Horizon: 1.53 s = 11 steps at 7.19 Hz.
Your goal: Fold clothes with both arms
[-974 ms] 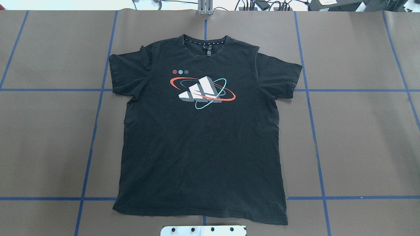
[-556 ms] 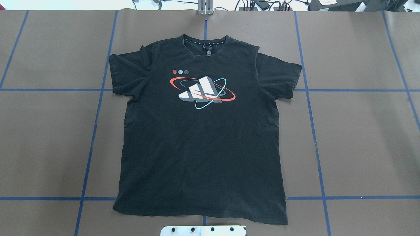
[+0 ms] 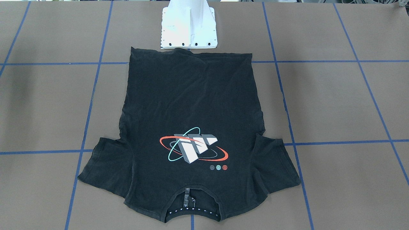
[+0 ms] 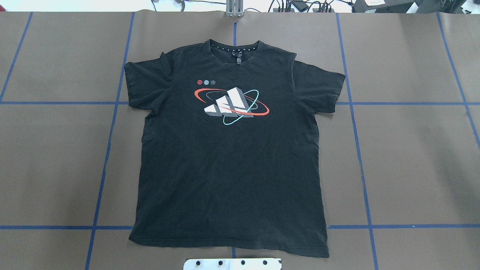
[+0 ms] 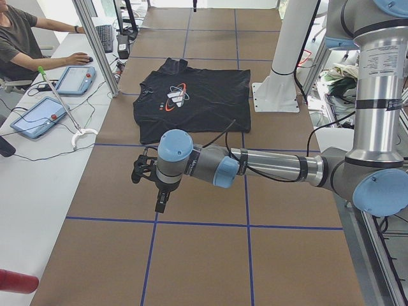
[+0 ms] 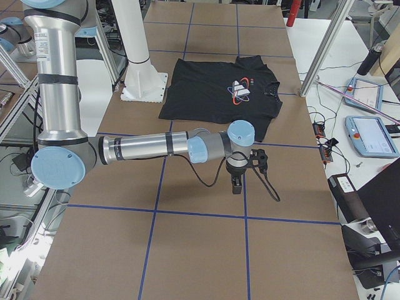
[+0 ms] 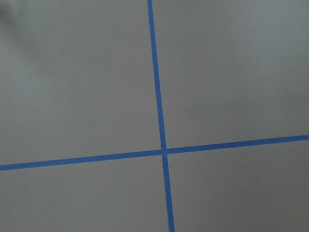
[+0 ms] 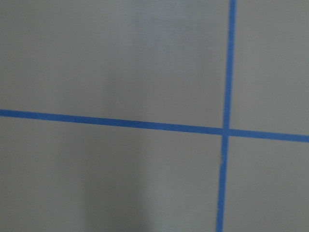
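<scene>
The black t-shirt (image 4: 228, 168) lies flat and spread out, print side up, at the table's middle, collar away from the robot base. It also shows in the front-facing view (image 3: 191, 105) and both side views (image 5: 191, 108) (image 6: 212, 94). My left gripper (image 5: 158, 203) hangs over bare brown paper, well off the shirt toward the table's left end. My right gripper (image 6: 237, 185) hangs over bare paper off the shirt's other side. Both show only in the side views, so I cannot tell if they are open or shut. The wrist views show only paper and blue tape.
The white pedestal base (image 3: 188, 28) stands at the shirt's hem edge. Blue tape lines (image 4: 356, 150) grid the brown table cover. A seated operator (image 5: 19, 38), tablets (image 5: 38, 115) and an aluminium post (image 5: 95, 44) are beside the table's far edge.
</scene>
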Motion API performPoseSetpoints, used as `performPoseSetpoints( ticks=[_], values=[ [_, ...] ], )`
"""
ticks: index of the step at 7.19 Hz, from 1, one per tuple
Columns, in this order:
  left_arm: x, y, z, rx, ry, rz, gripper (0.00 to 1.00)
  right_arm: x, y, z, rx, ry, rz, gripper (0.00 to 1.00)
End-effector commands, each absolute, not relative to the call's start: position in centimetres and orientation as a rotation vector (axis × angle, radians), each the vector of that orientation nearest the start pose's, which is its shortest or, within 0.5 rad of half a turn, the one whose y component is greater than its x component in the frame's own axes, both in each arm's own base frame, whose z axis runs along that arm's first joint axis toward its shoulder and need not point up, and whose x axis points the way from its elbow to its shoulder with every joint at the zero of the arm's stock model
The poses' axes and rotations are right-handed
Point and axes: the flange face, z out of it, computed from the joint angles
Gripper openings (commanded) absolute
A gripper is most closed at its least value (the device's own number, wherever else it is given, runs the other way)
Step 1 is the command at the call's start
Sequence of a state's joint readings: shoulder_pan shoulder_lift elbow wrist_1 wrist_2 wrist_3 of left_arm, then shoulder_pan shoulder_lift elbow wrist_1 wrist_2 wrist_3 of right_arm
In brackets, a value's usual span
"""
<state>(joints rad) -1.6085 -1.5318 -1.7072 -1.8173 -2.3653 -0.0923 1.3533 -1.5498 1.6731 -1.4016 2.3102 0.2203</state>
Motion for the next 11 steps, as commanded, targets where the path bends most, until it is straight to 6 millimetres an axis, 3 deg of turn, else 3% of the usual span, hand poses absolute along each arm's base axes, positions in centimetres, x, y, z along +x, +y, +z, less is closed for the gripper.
performPoseSetpoints(
  ticks=[1, 2, 3, 4, 5, 6, 7, 8, 9, 10, 11],
  values=[
    [-8.0, -48.8, 58.1, 0.308, 0.796, 0.017, 1.0, -12.3, -54.7, 54.8, 0.184, -0.821, -0.218, 1.0],
    [-7.9, -48.9, 58.1, 0.308, 0.796, 0.018, 1.0, -14.4, -56.6, 52.7, 0.207, -0.829, -0.25, 1.0],
    [-7.9, -48.9, 58.1, 0.308, 0.796, 0.018, 1.0, -17.5, -59.8, 49.6, 0.201, -0.852, -0.223, 1.0],
    [-7.9, -48.9, 58.0, 0.31, 0.796, 0.02, 1.0, -23.0, -62.9, 46.4, 0.178, -0.87, -0.23, 1.0],
    [-7.9, -48.9, 58.0, 0.31, 0.796, 0.02, 1.0, -26.1, -66.5, 44.6, 0.134, -0.874, -0.181, 0.99],
    [-7.9, -48.9, 58.0, 0.311, 0.796, 0.022, 1.0, -28.6, -67.5, 43.2, 0.091, -0.882, -0.126, 0.99],
    [-7.9, -48.9, 57.9, 0.323, 0.796, 0.026, 1.0, -29.0, -67.7, 42.6, 0.087, -0.884, -0.114, 0.99],
    [-7.9, -48.9, 57.9, 0.322, 0.796, 0.027, 1.0, -30.1, -67.5, 43.5, 0.073, -0.873, -0.125, 0.98],
    [-7.9, -48.9, 57.9, 0.324, 0.796, 0.028, 1.0, -32.0, -67.2, 43.8, 0.188, -0.86, -0.161, 0.96],
    [-7.9, -48.9, 57.8, 0.326, 0.796, 0.027, 1.0, -32.4, -67.9, 46.3, 0.228, -0.863, -0.167, 0.95],
    [-7.9, -48.9, 57.7, 0.332, 0.796, 0.032, 1.0, -32.7, -68.3, 46.0, 0.243, -0.871, -0.172, 0.93]
  ],
)
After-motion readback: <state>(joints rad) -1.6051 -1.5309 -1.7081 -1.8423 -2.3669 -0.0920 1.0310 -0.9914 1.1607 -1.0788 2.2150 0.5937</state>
